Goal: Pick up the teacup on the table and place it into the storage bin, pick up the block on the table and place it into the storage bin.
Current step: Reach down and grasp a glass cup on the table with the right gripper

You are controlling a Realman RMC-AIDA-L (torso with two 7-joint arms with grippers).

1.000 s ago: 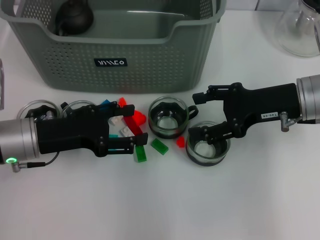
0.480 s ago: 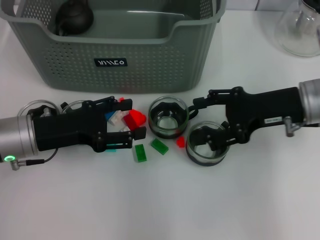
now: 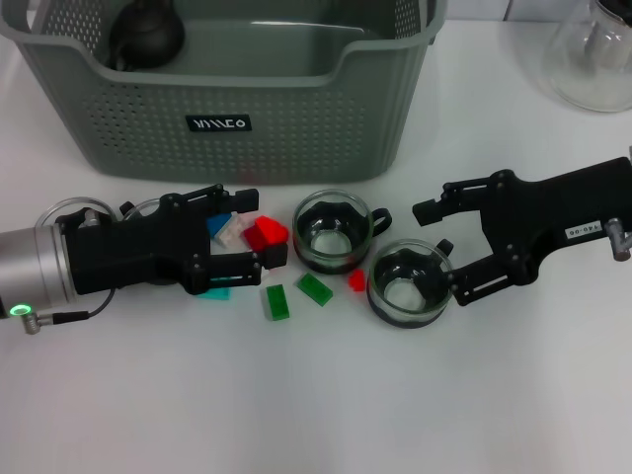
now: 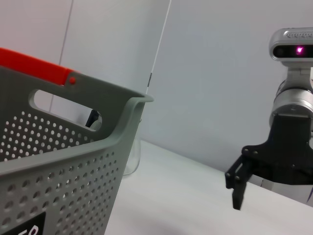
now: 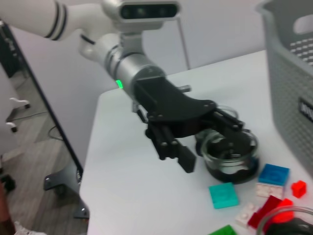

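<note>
Nearest, on the right, sits a glass teacup (image 3: pixel 409 286), likely light, slick and breakable, best pinched across the rim wall, with the right gripper (image 3: pixel 440 249) spread wide just beside it and now pulled back rightward off the cup. Left of centre, red block (image 3: pixel 265 235) below the left gripper (image 3: pixel 253 229) fingers, still apart. Farthest, the storage bin (image 3: pixel 296 128).

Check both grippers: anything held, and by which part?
Nothing held. Left gripper is open above the red plastic block, not shut on it. Right gripper is open beside the glass teacup.

Glass teacup (image 3: pixel 410 283) upright beside blocks (image 3: pixel 265 237); storage bin (image 3: pixel 247 109) behind, seemingly holding teapot.
</note>
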